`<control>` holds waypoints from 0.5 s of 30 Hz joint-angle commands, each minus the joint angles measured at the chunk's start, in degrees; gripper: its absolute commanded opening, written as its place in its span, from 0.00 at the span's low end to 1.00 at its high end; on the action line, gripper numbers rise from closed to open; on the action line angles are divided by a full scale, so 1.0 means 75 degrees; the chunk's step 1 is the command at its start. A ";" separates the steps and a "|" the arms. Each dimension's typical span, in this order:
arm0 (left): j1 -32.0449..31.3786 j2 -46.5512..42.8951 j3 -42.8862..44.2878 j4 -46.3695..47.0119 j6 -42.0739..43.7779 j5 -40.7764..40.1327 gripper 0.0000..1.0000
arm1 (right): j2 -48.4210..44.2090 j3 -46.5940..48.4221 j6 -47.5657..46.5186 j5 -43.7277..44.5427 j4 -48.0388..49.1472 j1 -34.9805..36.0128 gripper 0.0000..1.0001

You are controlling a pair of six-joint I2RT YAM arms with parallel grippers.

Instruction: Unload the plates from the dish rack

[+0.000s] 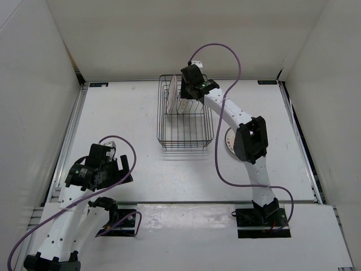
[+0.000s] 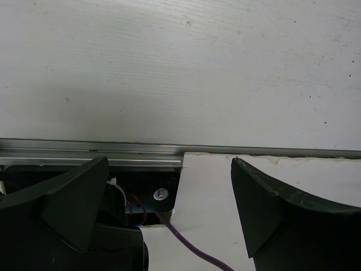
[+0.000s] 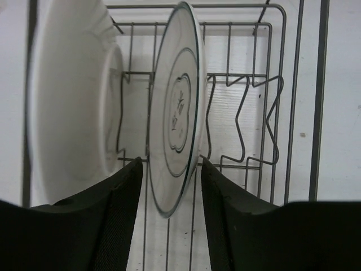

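Observation:
The dish rack (image 1: 186,127) stands at the table's far middle. Two plates stand on edge at its far end. In the right wrist view, the plate with a grey flower motif (image 3: 176,107) stands between the fingers of my right gripper (image 3: 171,169). The jaws are open around its lower rim, with a gap on the left side. A plain white plate (image 3: 73,101) stands to its left, seen from above as the pinkish plate (image 1: 171,94). A third plate (image 1: 227,141) lies flat on the table, partly hidden under my right arm. My left gripper (image 2: 169,169) hangs open and empty near its base.
White walls close in the table on three sides. A purple cable (image 2: 186,243) and the left arm's base plate (image 2: 152,195) lie under the left gripper, at the metal rail along the table's near edge. The rack's upright prongs (image 3: 242,124) stand right of the flower plate.

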 commanded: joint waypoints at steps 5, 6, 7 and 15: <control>0.0028 0.0017 -0.0082 0.0156 0.0104 0.0132 1.00 | 0.0308 0.0171 0.0191 0.1000 -0.0144 0.0020 0.35; 0.0039 0.0017 -0.0094 0.0179 0.0093 0.0143 1.00 | 0.0308 0.0147 0.0214 0.1197 -0.0144 0.0043 0.33; 0.0039 0.0017 -0.0105 0.0145 0.0093 0.0144 1.00 | 0.0285 0.0112 0.0273 0.1269 -0.0144 0.0044 0.30; 0.0191 0.0028 -0.0106 0.0168 0.0116 0.0202 1.00 | 0.0086 -0.0005 0.0309 0.2219 0.0206 0.0336 0.08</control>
